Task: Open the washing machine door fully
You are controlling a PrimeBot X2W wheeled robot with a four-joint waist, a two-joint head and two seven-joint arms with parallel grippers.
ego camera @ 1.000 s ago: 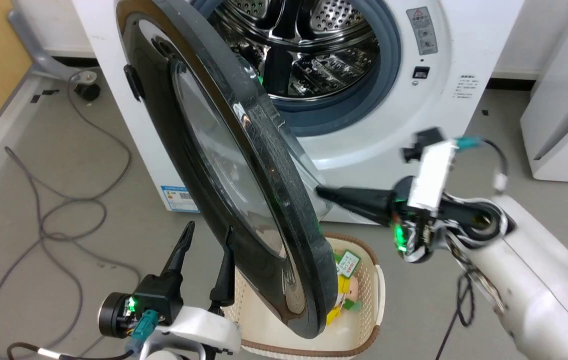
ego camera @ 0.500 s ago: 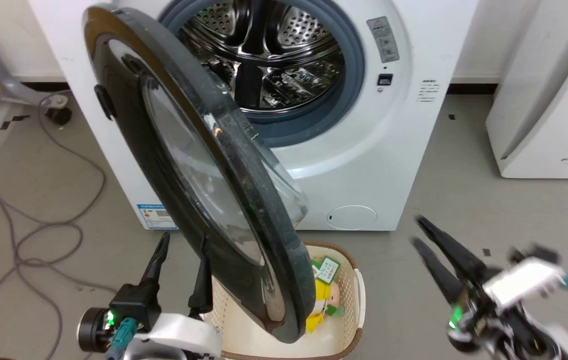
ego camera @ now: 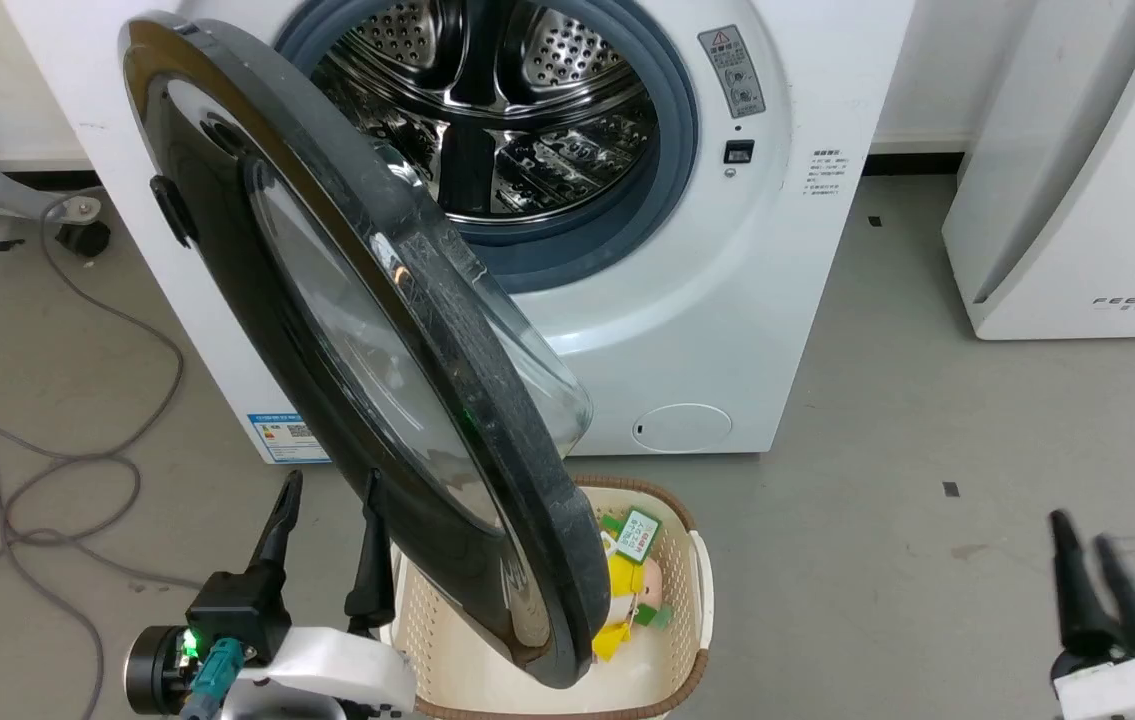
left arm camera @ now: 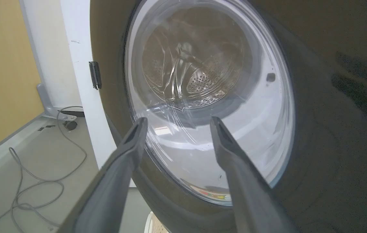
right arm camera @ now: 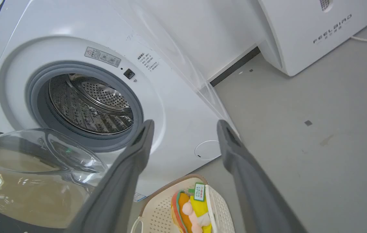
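Observation:
The washing machine door [ego camera: 357, 330], a black-rimmed disc with a clear glass bowl, stands swung out from the white machine [ego camera: 727, 330], its edge turned toward me. My left gripper [ego camera: 330, 490] is open at the lower left, just outside the door's outer face, its fingers empty. In the left wrist view that gripper [left arm camera: 177, 124] points at the door's glass [left arm camera: 209, 81] from close by. My right gripper [ego camera: 1079, 535] is at the lower right over bare floor, far from the door. The right wrist view shows the right gripper [right arm camera: 186, 126] open, and the glass bowl [right arm camera: 34, 168] at lower left.
A cream basket [ego camera: 702, 600] with toys sits on the floor under the door's lower edge. Grey cables [ego camera: 57, 460] lie on the floor at left. A white appliance [ego camera: 1077, 200] stands at right. The steel drum [ego camera: 487, 110] is exposed, a small round flap [ego camera: 682, 427] below it.
My right gripper has pulled away from the door's inner side, down and back to the lower right. The head camera has shifted; the left gripper stays beside the door.

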